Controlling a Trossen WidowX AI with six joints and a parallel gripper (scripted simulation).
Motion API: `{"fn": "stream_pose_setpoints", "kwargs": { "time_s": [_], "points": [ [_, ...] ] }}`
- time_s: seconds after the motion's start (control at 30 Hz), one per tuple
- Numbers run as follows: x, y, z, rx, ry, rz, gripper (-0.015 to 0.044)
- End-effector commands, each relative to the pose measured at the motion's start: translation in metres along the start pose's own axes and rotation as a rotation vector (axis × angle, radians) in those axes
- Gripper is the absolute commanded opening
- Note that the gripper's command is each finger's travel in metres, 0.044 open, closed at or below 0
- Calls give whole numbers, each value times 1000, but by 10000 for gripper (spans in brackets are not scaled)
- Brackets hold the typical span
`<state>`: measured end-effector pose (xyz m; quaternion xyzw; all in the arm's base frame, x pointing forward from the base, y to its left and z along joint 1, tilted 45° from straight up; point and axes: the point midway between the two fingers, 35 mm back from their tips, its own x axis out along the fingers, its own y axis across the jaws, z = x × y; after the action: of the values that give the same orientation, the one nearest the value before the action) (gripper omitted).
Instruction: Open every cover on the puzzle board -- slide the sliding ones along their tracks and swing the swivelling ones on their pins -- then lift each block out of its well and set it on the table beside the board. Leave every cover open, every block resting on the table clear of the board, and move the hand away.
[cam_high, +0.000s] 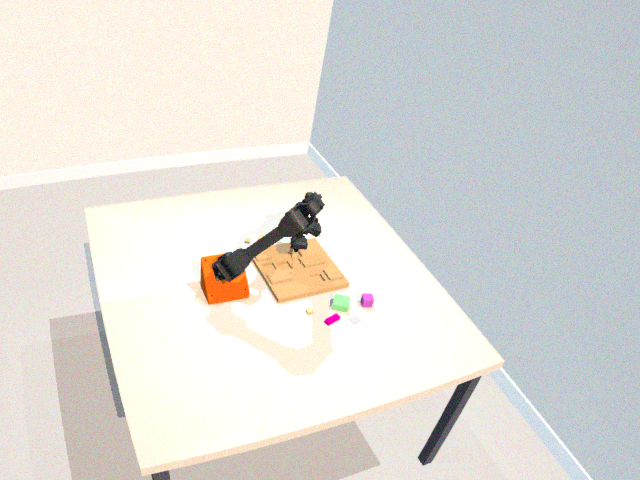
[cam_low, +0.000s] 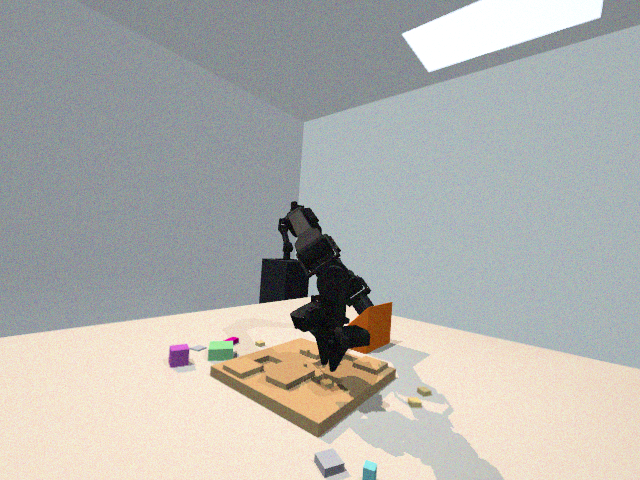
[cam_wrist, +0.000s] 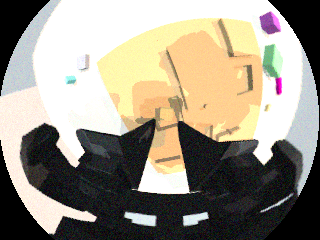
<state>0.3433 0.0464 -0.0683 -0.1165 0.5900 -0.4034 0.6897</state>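
Observation:
The wooden puzzle board (cam_high: 289, 290) (cam_low: 310, 405) (cam_wrist: 125, 62) lies flat. My gripper (cam_high: 294, 254) (cam_low: 328, 366) (cam_wrist: 167, 121) is partly open and empty, its fingertips low over the board. A small tan block (cam_low: 326, 382) (cam_wrist: 165, 115) shows at a recess close to the fingertips; how deep it sits is unclear. Raised wooden covers include a large one (cam_low: 290, 375), a left one (cam_low: 242, 367) and a right one (cam_low: 370, 364). An uncovered well (cam_low: 267, 359) shows beside the left cover. Three small tan blocks lie off the board: one (cam_high: 309, 311) (cam_low: 260, 343) alone, two (cam_low: 423, 390) (cam_low: 414, 401) together.
A green block (cam_high: 341, 302) (cam_low: 220, 350) (cam_wrist: 272, 60), a purple cube (cam_high: 367, 300) (cam_low: 178, 355) (cam_wrist: 270, 23) and a magenta bar (cam_high: 332, 319) lie near one board edge, with a flat pale piece (cam_high: 354, 319). A grey block (cam_low: 329, 462) and a cyan block (cam_low: 369, 470) lie beyond another. The orange base (cam_high: 225, 286) stands beside the board.

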Motion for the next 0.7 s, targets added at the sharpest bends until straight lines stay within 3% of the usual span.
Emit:
{"fn": "stream_pose_setpoints", "kwargs": {
  "time_s": [0.0,0.67],
  "points": [
    [2,-1,0,17,-1,-3,144],
    [12,-1,0,17,-1,-3,144]
  ]
}}
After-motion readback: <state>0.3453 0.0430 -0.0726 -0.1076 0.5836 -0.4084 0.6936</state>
